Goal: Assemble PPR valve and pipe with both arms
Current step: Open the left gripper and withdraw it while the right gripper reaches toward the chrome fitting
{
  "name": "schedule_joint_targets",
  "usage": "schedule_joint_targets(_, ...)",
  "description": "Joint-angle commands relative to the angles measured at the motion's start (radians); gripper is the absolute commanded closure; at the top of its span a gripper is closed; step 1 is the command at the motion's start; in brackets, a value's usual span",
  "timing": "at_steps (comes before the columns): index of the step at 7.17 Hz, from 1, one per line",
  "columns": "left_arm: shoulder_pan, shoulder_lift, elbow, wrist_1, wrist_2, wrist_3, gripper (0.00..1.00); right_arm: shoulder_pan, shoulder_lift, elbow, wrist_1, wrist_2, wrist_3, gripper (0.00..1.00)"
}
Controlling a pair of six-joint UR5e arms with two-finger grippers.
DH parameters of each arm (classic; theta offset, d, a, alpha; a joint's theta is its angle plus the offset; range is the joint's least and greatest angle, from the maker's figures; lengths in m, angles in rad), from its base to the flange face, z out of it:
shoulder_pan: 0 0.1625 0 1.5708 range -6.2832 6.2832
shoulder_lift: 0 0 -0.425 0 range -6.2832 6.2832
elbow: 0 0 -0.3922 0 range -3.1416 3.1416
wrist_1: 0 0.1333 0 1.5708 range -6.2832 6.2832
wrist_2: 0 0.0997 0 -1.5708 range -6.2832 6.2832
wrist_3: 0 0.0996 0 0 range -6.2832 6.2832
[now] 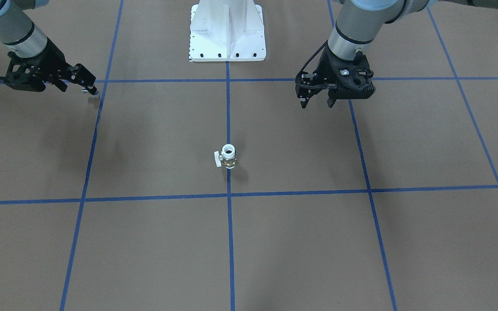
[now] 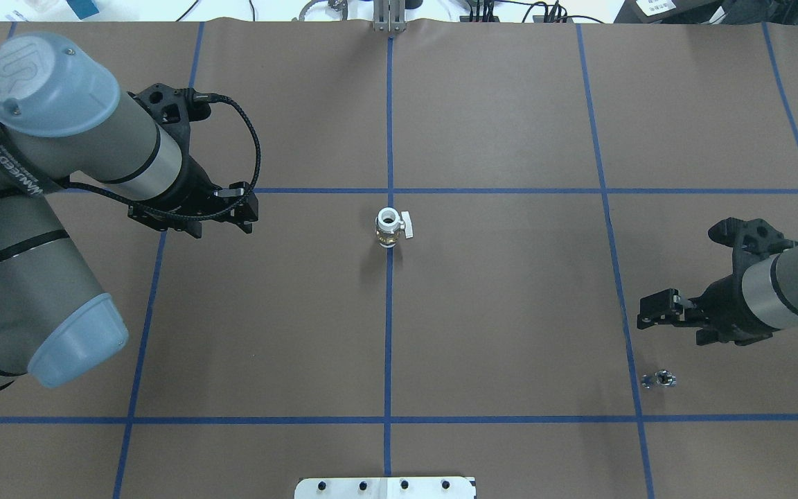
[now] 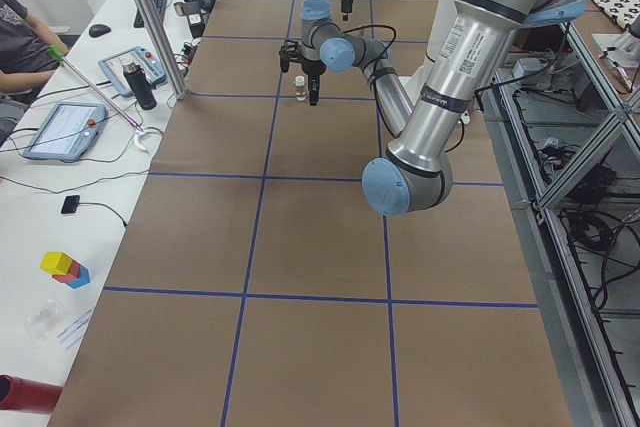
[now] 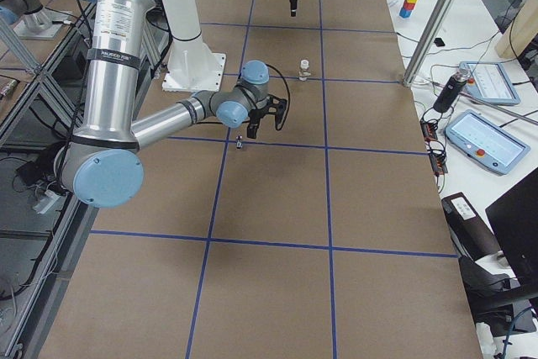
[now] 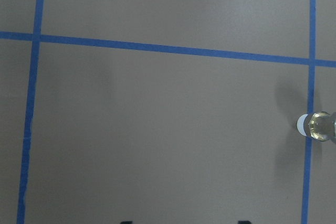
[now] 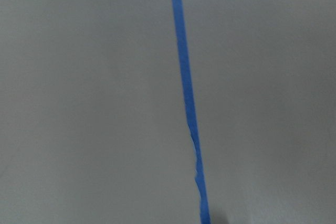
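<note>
The PPR valve (image 1: 229, 156) stands upright on the brown table at the middle tape line, its white side handle sticking out; it also shows in the overhead view (image 2: 391, 227) and at the right edge of the left wrist view (image 5: 317, 127). The pipe (image 2: 659, 380), a tiny silvery fitting, lies on the table near the robot's right side, also in the front view (image 1: 94, 92). My left gripper (image 1: 316, 102) hangs open and empty, well to the valve's side (image 2: 222, 227). My right gripper (image 2: 648, 313) is open and empty, just beyond the pipe, apart from it.
The white base pedestal (image 1: 227, 32) stands at the table's robot-side edge. Blue tape lines (image 1: 228, 216) grid the brown surface. Operators' tablets (image 3: 65, 127) and cables lie on a side desk beyond the table's far edge.
</note>
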Motion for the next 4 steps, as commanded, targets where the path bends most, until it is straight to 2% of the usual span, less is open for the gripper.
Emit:
schedule_joint_targets(1, 0.0, 0.0, 0.0, 0.0, 0.0, 0.0, 0.26, -0.12, -0.018, 0.063, -0.125, -0.157, 0.05, 0.04)
schedule_joint_targets(4, -0.002, 0.002, 0.002, 0.0, 0.0, 0.002, 0.26, -0.164, -0.012, 0.057, -0.127, -0.157, 0.147, 0.08)
